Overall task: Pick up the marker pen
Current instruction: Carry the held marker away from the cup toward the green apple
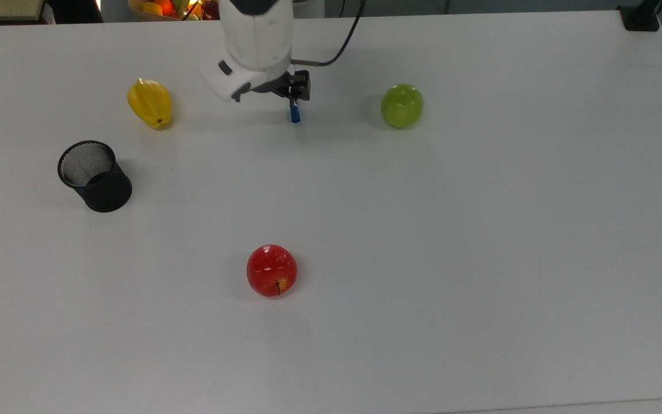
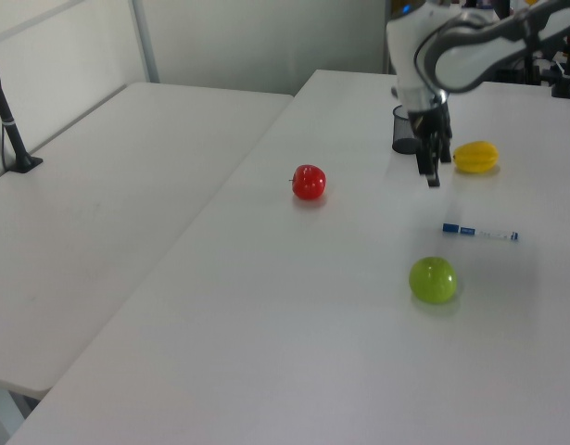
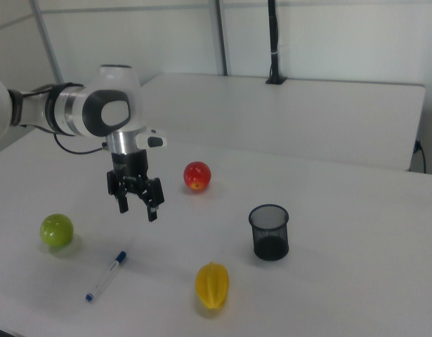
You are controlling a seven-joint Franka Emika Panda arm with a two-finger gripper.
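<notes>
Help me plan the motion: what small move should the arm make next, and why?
Probably raise the open claw up and away from the marker pen it has just put down. The pen lies flat on the table, ungripped, between the green apple and the starfruit, and the claw hangs above it.

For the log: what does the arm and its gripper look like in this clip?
A single arm with smooth, rounded white shells and dark grey bands and discs at the joints. The gripper is black, with two slim black fingers under a black block below a silvery wrist ring. In the top view a thin black cable loops from the wrist end back toward the table's far edge. No lettering is legible.
</notes>
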